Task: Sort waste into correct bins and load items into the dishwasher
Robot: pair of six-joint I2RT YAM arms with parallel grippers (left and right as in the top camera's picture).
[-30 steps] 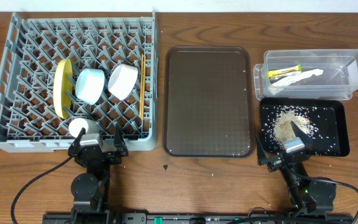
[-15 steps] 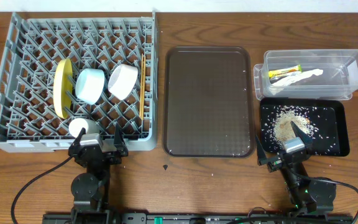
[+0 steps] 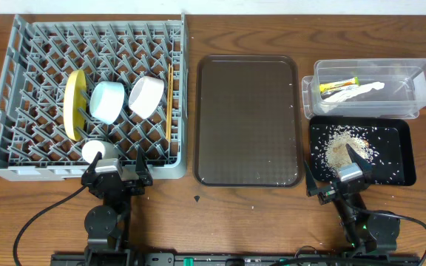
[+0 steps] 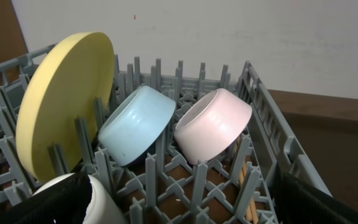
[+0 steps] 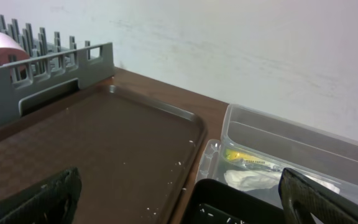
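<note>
Large grey dish rack (image 3: 6, 89) sits at the left of the wooden surface (image 3: 257, 214). In it, the yellow plate (image 3: 74, 103) stands on edge between pegs. The light-blue bowl (image 3: 108, 101) is just right of it, tipped on its side. The white bowl (image 3: 146, 96) is next along, also tilted and a small gap from the blue one. The wooden chopsticks (image 3: 169, 103) lie lengthwise along the rack's right side. A white rounded object (image 3: 98, 151) rests near the rack's front edge; what it is cannot be told. The left claw (image 3: 115, 165) sits at that front edge with its fingers spread wide, nothing between them and one finger just beside the white object. The dark brown serving tray (image 3: 248, 122) lies mid-surface, with a few pale specks on it. At far right, the clear tub (image 3: 420, 74) holds the green-and-orange wrapper (image 3: 339, 85) and the crumpled white wrapper (image 3: 361, 90), side by side. The black tray (image 3: 401, 166) is directly in front of the tub. Rice-like scraps (image 3: 342, 144) are heaped in its left half, with loose grains scattered around. The right claw (image 3: 333, 170) is over the black tray's near left corner, fingers wide apart and empty.
</note>
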